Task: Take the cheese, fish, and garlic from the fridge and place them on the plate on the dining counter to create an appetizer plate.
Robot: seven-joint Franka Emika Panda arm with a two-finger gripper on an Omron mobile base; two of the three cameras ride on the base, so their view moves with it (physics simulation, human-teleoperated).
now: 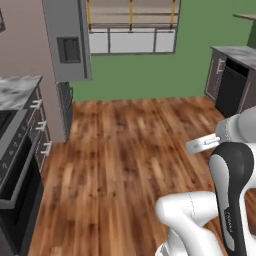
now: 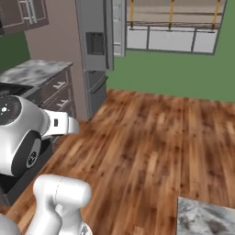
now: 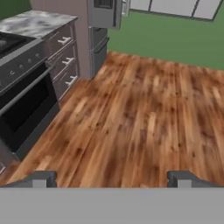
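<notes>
The fridge (image 1: 67, 40) is a tall grey unit with a dark dispenser panel, standing far ahead on the left against the wall, its doors open. It also appears as the fridge (image 2: 94, 41) and the fridge (image 3: 103, 15). The cheese, fish and garlic are hidden, and the plate is out of view. My gripper (image 3: 111, 178) hangs over bare wooden floor, well short of the fridge, open, its fingertips (image 3: 41, 178) wide apart with nothing between them. A marble corner (image 2: 206, 218) shows at lower right; I cannot tell whether it is the dining counter.
A dark oven (image 3: 26, 100) and marble-topped drawers (image 3: 65, 57) line the left side before the fridge. A counter with a dark appliance front (image 1: 232, 85) stands at the far right. Wooden floor (image 1: 130, 150) stretches between them to a green wall with a window (image 1: 132, 30).
</notes>
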